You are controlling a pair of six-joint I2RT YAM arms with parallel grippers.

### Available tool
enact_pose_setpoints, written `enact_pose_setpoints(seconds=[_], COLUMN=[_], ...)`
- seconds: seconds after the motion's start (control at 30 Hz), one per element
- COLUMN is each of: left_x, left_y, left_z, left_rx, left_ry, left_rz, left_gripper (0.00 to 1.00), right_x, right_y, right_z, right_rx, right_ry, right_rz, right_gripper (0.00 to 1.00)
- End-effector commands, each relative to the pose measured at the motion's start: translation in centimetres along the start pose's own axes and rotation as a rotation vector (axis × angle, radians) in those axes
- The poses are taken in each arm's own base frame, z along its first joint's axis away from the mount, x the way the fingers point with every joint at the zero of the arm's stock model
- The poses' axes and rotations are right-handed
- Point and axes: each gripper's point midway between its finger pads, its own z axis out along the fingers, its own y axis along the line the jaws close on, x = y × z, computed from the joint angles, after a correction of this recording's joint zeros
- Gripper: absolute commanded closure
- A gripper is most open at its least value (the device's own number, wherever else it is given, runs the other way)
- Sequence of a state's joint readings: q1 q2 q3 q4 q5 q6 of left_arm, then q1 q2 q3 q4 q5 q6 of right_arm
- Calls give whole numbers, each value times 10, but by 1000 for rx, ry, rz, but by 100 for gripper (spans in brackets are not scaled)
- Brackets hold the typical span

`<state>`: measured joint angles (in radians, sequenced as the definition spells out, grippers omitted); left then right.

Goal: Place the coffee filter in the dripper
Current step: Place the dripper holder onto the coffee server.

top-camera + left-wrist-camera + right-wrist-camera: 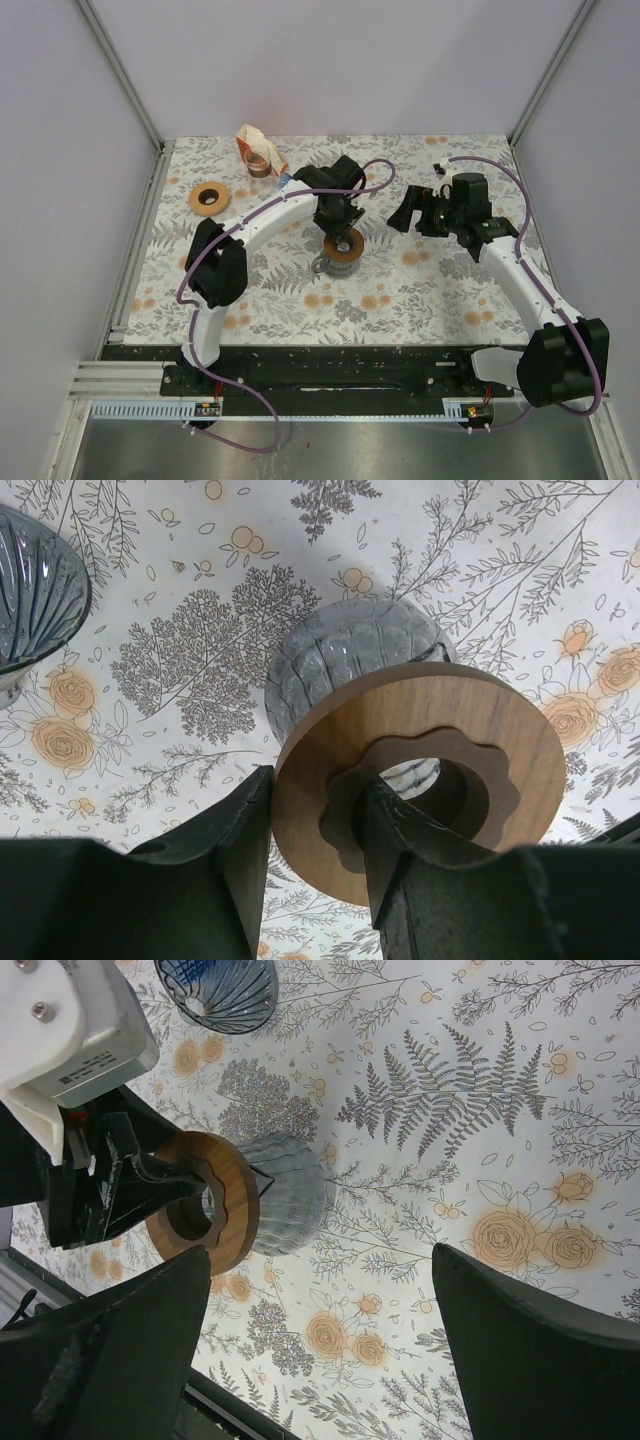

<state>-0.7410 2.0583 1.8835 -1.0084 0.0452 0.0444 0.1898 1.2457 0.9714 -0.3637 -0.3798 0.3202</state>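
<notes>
Back on the far left of the flowered table [440, 290], the coffee filter [250, 142] lies flat, a white and tan folded piece. Its long axis slants from the far left corner toward the near right, and its nearer end touches the dark glass dripper [263, 166]. I can't make out which end is the open one. Near the middle of the table the left gripper [318, 785] pinches a wooden ring [430, 740], one finger through its scalloped hole and the other against the outer edge. The ring hangs tilted just over a ribbed glass piece [350, 650]. The right gripper [320, 1260] hovers nearby with fingers spread wide around nothing. A second wooden ring [209, 198] lies flat at the left. The left arm's white housing carries a small label [85, 1065], its print too fine to read.
</notes>
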Motion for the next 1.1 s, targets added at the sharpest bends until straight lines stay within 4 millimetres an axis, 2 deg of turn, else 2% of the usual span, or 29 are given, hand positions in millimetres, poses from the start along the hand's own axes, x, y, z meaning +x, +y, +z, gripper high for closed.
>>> enact_pose_setpoints(seconds=[0.0,0.1,0.27,0.4,0.5,0.67,0.77,0.87,1.0,1.07], left_x=[-22,-20,-17,-19,-25,-47,-58,-63,-61,-62], left_y=[7,6,8,7,7,13,32,72,144,167], left_z=[-4,-1,-2,-9,-20,-64,-88,-98,-88,-80], left_rx=[-38,-31,-38,-36,-32,-14,-41,-105,-308,-403], left_ry=[-72,-66,-62,-78,-107,-237,-315,-368,-371,-361], left_rz=[34,34,45,48,47,27,9,-92,-323,-400], left_gripper=[98,90,51,35,29,25,21,21,21,21], right_x=[-14,-15,-13,-13,-13,-14,-14,-14,-16,-16], right_y=[12,14,15,16,17,16,16,17,15,16], right_z=[-6,-7,-7,-7,-9,-9,-10,-9,-7,-6], right_rx=[-41,-47,-56,-62,-67,-61,-59,-60,-53,-56], right_ry=[-49,-51,-46,-43,-46,-50,-51,-50,-53,-47], right_rz=[-42,-47,-50,-53,-57,-58,-60,-60,-56,-51], right_gripper=[1,1,1,1,1,1,1,1,1,1])
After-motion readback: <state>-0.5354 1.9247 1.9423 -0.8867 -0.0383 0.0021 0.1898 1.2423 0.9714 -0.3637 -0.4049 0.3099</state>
